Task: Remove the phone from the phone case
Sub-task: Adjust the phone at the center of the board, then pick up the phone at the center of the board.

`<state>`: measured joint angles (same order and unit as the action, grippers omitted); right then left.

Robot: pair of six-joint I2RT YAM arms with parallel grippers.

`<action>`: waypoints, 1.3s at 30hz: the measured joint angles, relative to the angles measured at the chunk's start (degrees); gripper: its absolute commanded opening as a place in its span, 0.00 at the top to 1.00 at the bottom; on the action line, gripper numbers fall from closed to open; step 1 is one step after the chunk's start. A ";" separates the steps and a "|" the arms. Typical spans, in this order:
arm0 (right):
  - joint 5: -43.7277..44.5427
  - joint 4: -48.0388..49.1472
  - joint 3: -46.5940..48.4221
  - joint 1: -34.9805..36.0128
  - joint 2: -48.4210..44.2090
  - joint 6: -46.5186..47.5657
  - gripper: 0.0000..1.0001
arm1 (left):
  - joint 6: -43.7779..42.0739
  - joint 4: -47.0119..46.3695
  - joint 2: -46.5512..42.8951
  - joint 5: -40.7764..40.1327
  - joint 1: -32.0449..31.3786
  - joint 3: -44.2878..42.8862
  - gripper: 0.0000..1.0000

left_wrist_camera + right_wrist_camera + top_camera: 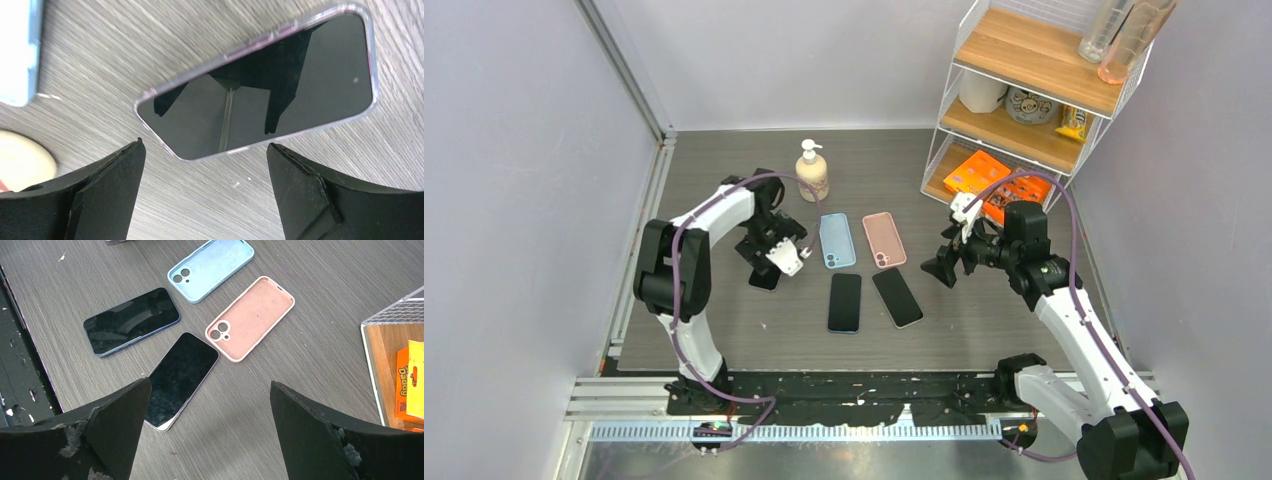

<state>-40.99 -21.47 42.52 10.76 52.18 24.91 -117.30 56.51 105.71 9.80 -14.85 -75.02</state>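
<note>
A phone in a clear phone case (260, 85) lies screen up on the table, just beyond my left gripper (205, 145), which hangs open above bare table at the phone's near edge. In the top view this phone (764, 280) is mostly hidden under the left gripper (770, 262). My right gripper (210, 385) is open in the air, holding nothing. Below it lie a bare phone with a silver edge (180, 380), a dark blue phone (131, 320), an empty pink case (250, 317) and an empty blue case (210, 270). From above, the right gripper (940, 268) sits right of them.
A soap pump bottle (812, 172) stands behind the left gripper. A white wire shelf rack (1024, 90) fills the back right corner, with orange boxes (984, 175) on its lowest level. Grey walls close in both sides.
</note>
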 measured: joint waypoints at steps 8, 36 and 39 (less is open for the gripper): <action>-0.02 0.00 0.00 0.00 0.33 -0.02 0.04 | 0.02 -0.42 -0.50 3.08 -3.54 1.38 0.00; 30.62 16.04 29.29 39.26 42.03 -6.56 0.04 | 68.06 -13.16 -27.63 30.18 31.50 4.68 0.00; 32.17 16.22 38.60 40.89 49.99 -9.29 0.04 | 75.41 -14.95 -26.38 28.85 35.54 3.98 0.01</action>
<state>-8.82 -5.26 81.12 51.66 102.17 15.62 -41.89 41.56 79.33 38.65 20.69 -71.05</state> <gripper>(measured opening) 0.955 0.995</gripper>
